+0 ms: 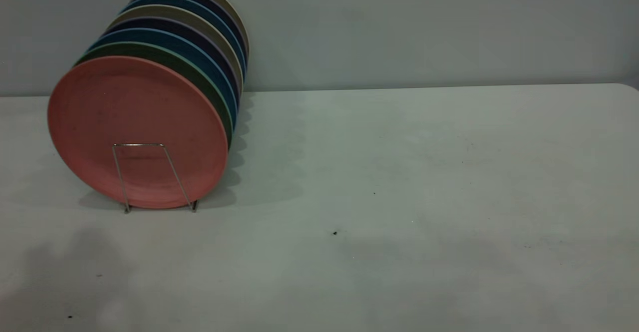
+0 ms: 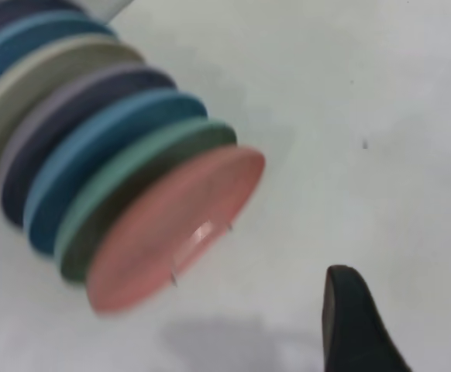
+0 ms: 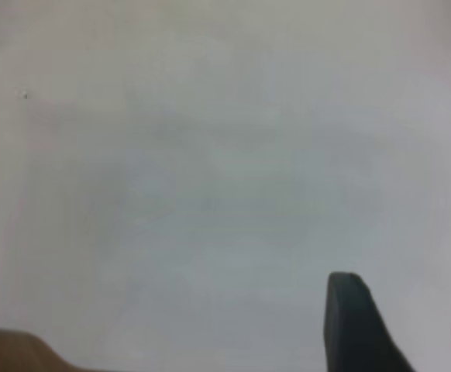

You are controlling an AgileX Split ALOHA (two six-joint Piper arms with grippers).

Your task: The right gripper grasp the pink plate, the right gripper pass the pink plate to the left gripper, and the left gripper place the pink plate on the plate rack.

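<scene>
The pink plate stands upright at the front of the silver wire plate rack, at the table's left. It also shows in the left wrist view, behind a rack loop. My left gripper hangs open and empty above bare table, apart from the plate. My right gripper is open and empty over bare table. Neither gripper shows in the exterior view.
Behind the pink plate, several plates stand in the rack: green, blue, dark navy and beige ones. The white table stretches to the right. A grey wall stands behind. A tan shape shows at the right wrist view's edge.
</scene>
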